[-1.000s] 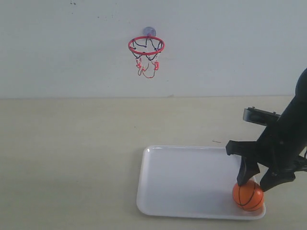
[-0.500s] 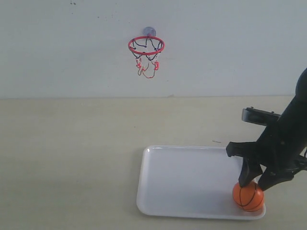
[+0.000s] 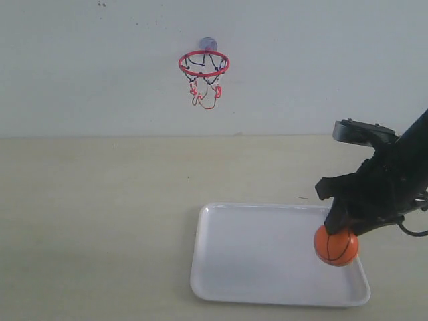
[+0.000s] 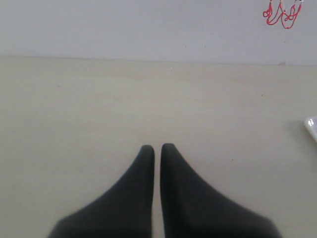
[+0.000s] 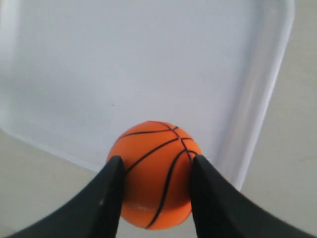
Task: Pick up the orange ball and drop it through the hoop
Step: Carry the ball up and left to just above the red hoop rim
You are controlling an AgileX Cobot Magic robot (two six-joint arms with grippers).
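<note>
Gripping the orange ball (image 3: 336,245) above its widest girth, right gripper (image 5: 156,166) jaws clenched either side; ball appears clear of the white tray (image 3: 221,267). Likely light, smooth, slightly soft: off-centre squeeze could squirt it out. Left gripper (image 4: 155,151) jaws pressed together, empty, over bench (image 4: 74,109).

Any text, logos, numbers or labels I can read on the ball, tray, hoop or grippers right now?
None: no readable text in any view. The orange ball carries only black seam lines, the white tray and hoop are unmarked, and the right gripper and left gripper show plain black fingers.
</note>
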